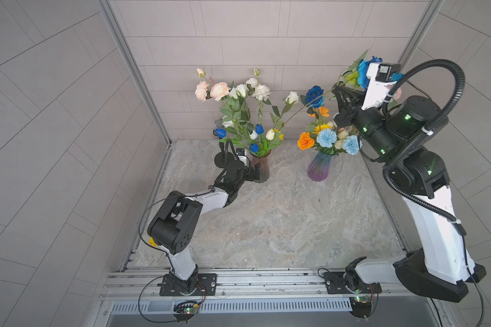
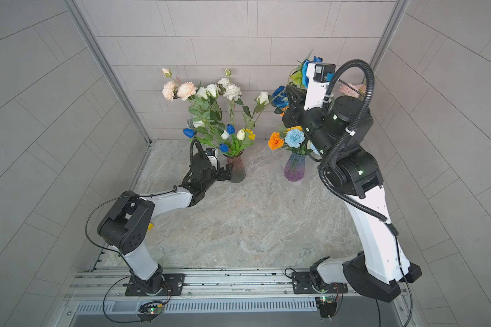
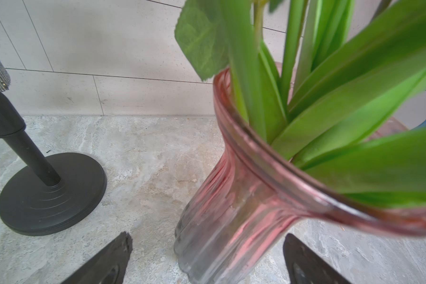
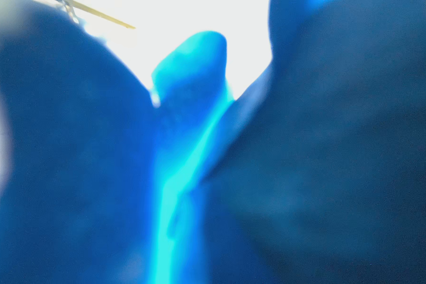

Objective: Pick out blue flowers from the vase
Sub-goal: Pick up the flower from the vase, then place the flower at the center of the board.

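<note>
The arms have white shells (image 1: 207, 201), black joint housings (image 1: 170, 226), ribbed black hoses (image 1: 440, 61) and green lights (image 1: 407, 116).

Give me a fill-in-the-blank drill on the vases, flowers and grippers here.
1. The open left gripper straddles the ___ vase.
2. That vase holds ___ blue tulips.
3. The pale blue carnations stand in the other vase, nearer the ___ arm.
4. The raised right gripper is shut on the stem of a ___ rose.
Missing: pink; three; right; blue.
</note>
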Robot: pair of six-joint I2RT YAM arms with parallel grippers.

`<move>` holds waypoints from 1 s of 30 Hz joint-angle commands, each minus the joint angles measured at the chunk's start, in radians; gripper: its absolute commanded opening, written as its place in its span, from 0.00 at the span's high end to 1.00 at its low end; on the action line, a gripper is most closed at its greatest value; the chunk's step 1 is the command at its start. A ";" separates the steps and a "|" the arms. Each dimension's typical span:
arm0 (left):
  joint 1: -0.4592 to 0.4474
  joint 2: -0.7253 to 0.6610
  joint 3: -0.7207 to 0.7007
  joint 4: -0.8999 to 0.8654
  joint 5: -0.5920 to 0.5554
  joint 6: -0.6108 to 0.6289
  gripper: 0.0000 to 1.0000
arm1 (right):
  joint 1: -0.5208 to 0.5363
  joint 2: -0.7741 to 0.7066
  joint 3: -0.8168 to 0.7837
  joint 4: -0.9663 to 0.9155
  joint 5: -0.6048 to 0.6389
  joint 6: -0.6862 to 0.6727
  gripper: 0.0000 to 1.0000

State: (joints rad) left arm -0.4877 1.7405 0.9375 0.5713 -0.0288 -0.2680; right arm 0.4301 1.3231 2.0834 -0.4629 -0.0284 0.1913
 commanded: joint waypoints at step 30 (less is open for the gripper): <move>-0.005 -0.288 -0.132 -0.131 -0.057 0.089 0.00 | -0.011 -0.031 0.137 -0.587 -0.231 0.094 1.00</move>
State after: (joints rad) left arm -0.4896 1.4837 0.8173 0.4679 -0.0643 -0.2039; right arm 0.4244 1.2827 2.2658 -0.9855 -0.1864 0.2508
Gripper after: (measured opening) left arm 0.997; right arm 0.055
